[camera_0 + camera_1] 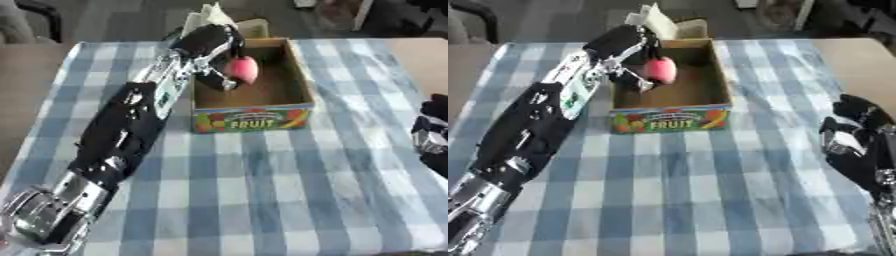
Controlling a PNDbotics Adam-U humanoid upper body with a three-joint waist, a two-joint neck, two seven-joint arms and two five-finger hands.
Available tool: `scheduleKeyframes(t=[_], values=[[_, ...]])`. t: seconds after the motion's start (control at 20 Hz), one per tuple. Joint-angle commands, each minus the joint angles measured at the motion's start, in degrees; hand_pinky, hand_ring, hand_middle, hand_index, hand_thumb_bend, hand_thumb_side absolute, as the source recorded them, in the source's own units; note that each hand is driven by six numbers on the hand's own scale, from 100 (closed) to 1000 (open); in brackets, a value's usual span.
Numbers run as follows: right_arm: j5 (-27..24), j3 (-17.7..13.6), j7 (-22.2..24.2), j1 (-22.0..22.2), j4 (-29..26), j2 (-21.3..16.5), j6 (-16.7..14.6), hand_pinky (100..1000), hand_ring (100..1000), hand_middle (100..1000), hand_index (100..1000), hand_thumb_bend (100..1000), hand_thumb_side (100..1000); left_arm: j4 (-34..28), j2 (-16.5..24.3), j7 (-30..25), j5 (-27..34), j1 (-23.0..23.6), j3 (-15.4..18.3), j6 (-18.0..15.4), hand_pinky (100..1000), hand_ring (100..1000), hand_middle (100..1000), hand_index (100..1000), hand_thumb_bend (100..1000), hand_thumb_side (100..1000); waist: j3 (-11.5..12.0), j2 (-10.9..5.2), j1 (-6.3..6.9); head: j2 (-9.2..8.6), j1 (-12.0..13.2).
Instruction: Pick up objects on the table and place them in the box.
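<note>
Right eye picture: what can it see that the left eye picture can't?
Only the right eye view shows most of the black right hand by the table's right side. In the left eye view it is a sliver at the edge, but the left arm's silver base at bottom left shows fuller there. Both show the black left hand holding a pink-red rounded fruit over the open cardboard box labelled FRUIT on the blue-and-white checked tablecloth.

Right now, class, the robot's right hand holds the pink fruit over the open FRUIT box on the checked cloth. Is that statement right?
Not quite. It is the left hand that holds the pink fruit over the open FRUIT box; the left eye view shows that arm coming in from the left. The right hand rests idle at the right edge. The checked cloth is correct.
</note>
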Motion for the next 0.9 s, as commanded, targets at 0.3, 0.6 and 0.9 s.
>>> scheduleKeyframes(t=[0.3, 0.6, 0.9], values=[[-0.2, -0.2, 0.1, -0.7, -0.4, -0.5, -0.1, 735, 819, 728, 828, 100, 100, 0.0, 0.1, 0.4, -3.2, -0.6, 1.1, -0.1, 693, 637, 663, 802, 872, 478, 0.1, -0.79, -0.13, -0.61, -0.2], [-0.2, -0.3, 0.0, -0.7, -0.4, -0.5, -0.1, 734, 819, 728, 828, 100, 100, -1.2, 1.2, -1.6, -0.9, -0.3, 0.9, -1.4, 717, 677, 707, 826, 909, 579, 0.6, -0.72, -0.2, -0.58, -0.5], [-0.2, -0.5, -0.1, -0.6, -0.4, -0.5, -0.1, 735, 819, 728, 828, 100, 100, -3.8, 2.7, -3.6, 2.7, 0.0, 0.5, -1.3, 720, 681, 712, 816, 836, 597, 0.9, -0.72, -0.29, -0.61, -0.8]])
